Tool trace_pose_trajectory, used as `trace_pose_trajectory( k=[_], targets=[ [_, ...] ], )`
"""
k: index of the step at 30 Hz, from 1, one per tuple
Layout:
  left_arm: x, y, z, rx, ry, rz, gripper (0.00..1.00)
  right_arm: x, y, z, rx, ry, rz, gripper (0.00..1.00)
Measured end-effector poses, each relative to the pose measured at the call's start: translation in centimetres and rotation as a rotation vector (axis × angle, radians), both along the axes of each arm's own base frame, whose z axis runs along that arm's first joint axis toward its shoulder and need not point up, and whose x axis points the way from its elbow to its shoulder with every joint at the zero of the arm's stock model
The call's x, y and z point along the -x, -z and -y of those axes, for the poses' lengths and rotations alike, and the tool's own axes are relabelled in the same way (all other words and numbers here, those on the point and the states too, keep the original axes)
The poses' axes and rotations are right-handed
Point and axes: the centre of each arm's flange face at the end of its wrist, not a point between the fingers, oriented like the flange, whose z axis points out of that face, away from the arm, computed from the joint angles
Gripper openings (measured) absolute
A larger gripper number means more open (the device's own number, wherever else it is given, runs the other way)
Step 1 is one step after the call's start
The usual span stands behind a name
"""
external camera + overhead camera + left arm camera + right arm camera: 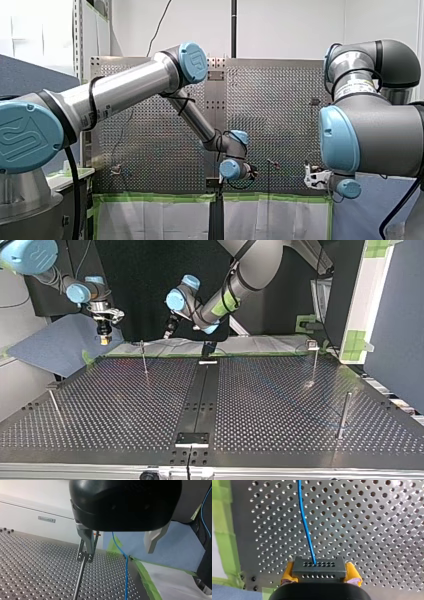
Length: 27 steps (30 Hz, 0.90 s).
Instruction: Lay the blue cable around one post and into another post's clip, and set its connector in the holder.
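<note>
Counting in the top view gives four posts on the perforated table (125,405) — far post (144,359), left-edge post (55,405), clip post (314,362) at the right with a small fitting on top, and near post (343,415). Two arms and two grippers show, with one blue cable (305,525) and one connector (318,566). The connector is a black block with two rows of small holes. The cable, thin and bright blue, leaves the upper row and runs away over the table. My right gripper (319,574) pinches the connector between its yellow pads (352,573), near the table's far left corner in the top view. My left gripper (118,555) has its fingers spread wide — the cable hangs between them, with the metal finger (86,540) beside a post's top. Marks on the arms' blue joint caps (192,62) are UR logos, readable in the front view.
</note>
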Motion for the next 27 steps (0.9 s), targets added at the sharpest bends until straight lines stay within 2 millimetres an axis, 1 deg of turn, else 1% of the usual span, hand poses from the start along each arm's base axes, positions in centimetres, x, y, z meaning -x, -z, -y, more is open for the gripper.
trace_pose_trajectory(
  k=[5,8,12,18,23,27],
  targets=[
    [0.0,0.1,-0.2,-0.009,-0.003,-0.008,1.00,0.4,0.0,-1.0,-0.007,-0.016,-0.016,0.24],
    [-0.1,0.1,-0.3,-0.012,-0.004,-0.011,1.00,0.8,-0.6,-1.4,-0.002,-0.019,-0.019,0.24],
    [0.0,0.2,-0.4,-0.017,-0.004,-0.015,1.00,1.2,-2.0,-1.6,0.016,-0.016,-0.019,0.24],
    [-0.1,0.2,-0.6,-0.028,-0.015,-0.016,1.00,1.8,-3.1,-1.9,0.032,-0.019,-0.020,0.24],
    [-0.2,0.2,-0.8,-0.043,-0.034,-0.006,1.00,2.1,-3.3,-2.3,0.037,-0.019,-0.020,0.24],
    [-0.1,0.2,-0.8,-0.049,-0.043,0.000,1.00,2.4,-3.5,-3.0,0.044,-0.019,-0.016,0.24]
  ],
)
